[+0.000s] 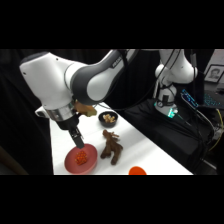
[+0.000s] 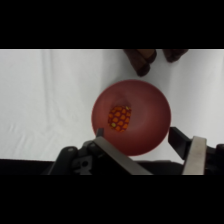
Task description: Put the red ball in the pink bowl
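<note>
The red ball point(image 2: 119, 117) lies inside the pink bowl point(image 2: 150, 107), a little left of the bowl's middle; its surface shows a yellow dotted pattern. In the side view the same ball point(image 1: 81, 158) rests in the bowl point(image 1: 90, 165) at the table's near left. My gripper point(image 2: 136, 137) hangs well above the bowl's near rim, open, with nothing between its fingers. Seen from the side, the gripper point(image 1: 78, 141) stands over the bowl's back edge, apart from the ball.
A brown plush animal point(image 1: 112, 146) lies right of the bowl; its legs point(image 2: 142, 59) show at the wrist view's top. A small black bowl point(image 1: 108, 118) with pale bits stands behind. An orange-red object point(image 1: 137, 171) sits at the front edge.
</note>
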